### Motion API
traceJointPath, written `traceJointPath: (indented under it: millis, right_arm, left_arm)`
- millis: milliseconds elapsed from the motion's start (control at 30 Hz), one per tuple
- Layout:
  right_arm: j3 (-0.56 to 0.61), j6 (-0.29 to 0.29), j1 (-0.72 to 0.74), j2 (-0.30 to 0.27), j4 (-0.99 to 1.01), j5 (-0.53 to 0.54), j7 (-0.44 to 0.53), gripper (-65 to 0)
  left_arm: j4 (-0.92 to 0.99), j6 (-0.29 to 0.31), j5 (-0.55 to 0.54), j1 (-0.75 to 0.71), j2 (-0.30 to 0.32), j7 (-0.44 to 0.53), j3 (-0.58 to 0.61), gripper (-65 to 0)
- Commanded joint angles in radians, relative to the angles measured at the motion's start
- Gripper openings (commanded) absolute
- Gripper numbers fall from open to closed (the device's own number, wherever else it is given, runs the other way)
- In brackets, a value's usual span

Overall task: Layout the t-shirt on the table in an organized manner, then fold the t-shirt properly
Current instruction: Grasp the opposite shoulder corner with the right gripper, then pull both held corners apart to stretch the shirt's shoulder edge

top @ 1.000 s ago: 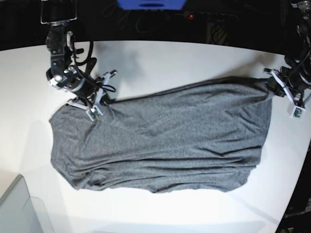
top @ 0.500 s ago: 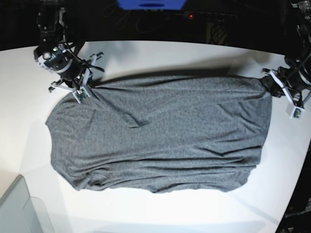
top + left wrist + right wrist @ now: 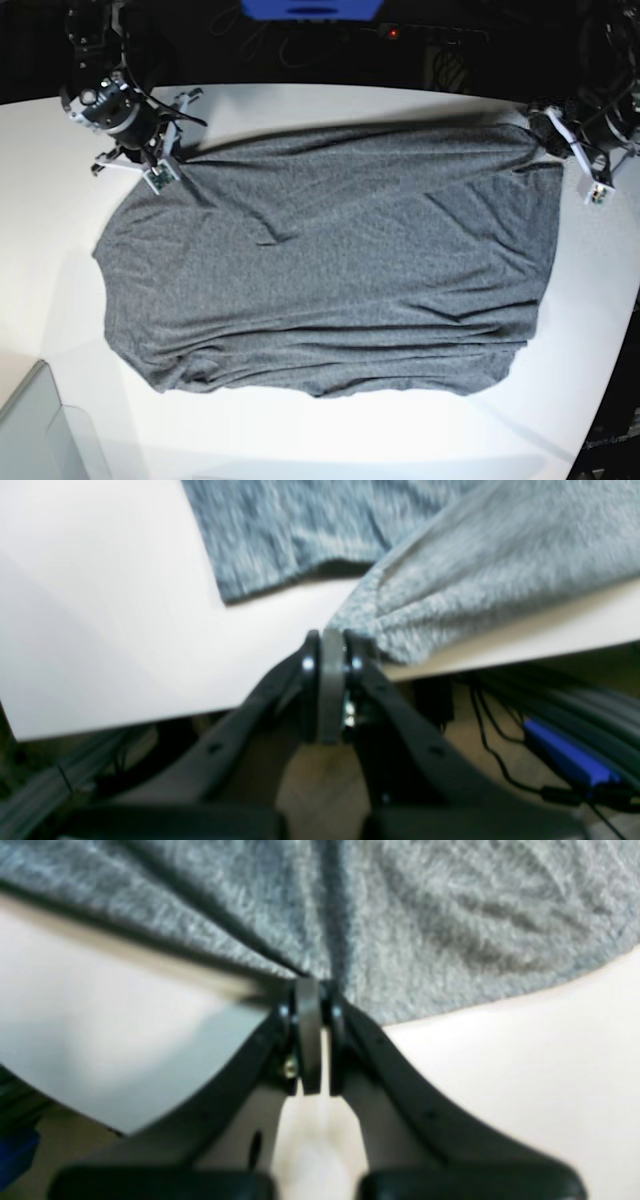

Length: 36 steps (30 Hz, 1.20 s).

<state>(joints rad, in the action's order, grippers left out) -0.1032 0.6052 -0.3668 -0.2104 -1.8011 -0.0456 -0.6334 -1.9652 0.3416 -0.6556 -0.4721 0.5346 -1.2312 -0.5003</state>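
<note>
Left fingers [image 3: 310,680]: pressed together on a bunched corner of the t-shirt [image 3: 330,260], which rises from just past their tips.
Right fingers [image 3: 306,1035]: also pinched tight on cloth — folds fan out from the pinch point.
Left gripper [image 3: 548,128]: at the shirt's far corner near the table's curved edge, on the base view's right.
Right gripper [image 3: 172,155]: at the opposite far corner, on the base view's left.
T-shirt: stretched wide between the two pinches, its far edge drawn nearly straight from one set of fingers to the other; the rest lies flat with soft wrinkles, trailing away from both grips toward the near side.
Table [image 3: 330,440]: glossy white, bare beyond the fingers on every side of the cloth, except for a pale grey object at the near corner on the base view's left.
Cables [image 3: 550,740]: dark, below the table edge behind the left fingers — blurred.
</note>
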Motion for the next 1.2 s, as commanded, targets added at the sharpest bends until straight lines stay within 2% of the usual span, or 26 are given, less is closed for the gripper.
traceJointPath:
  millis: [0, 200, 433, 633, 900, 1067, 1167]
  right_arm:
    - [-0.003, -0.005, -0.007, -0.008, -0.019, 0.010, 0.013, -65.0]
    - [0.003, -0.003, -0.054, -0.008, -0.021, 0.010, 0.020, -65.0]
    - [0.003, -0.003, -0.153, -0.010, -0.021, 0.006, 0.137, -65.0]
    - [0.003, -0.003, -0.174, -0.010, -0.016, 0.006, 0.145, -65.0]
    - [0.000, -0.003, -0.171, -0.005, -0.013, 0.006, 0.145, -65.0]
    - [0.003, -0.003, -0.171, -0.002, -0.013, 0.006, 0.145, -65.0]
    - [0.003, -0.003, -0.171, -0.001, -0.013, 0.006, 0.145, -65.0]
  left_arm:
    - [-0.012, 0.000, -0.003, -0.004, 0.020, 0.008, -0.008, -64.8]
    - [-0.009, 0.000, -0.002, -0.003, 0.020, 0.014, -0.007, -64.8]
    - [-0.004, 0.000, -0.002, 0.060, 0.022, 0.009, -0.008, -64.8]
    - [0.073, 0.000, -0.002, 0.117, 0.020, 0.009, -0.007, -64.8]
    - [0.154, 0.000, -0.002, 0.121, 0.020, 0.020, -0.007, -64.8]
    - [0.163, 0.000, 0.109, 0.121, 0.018, 0.021, -0.008, -64.8]
    - [0.183, 0.000, 0.188, 0.137, -0.012, 0.021, -0.010, -64.6]
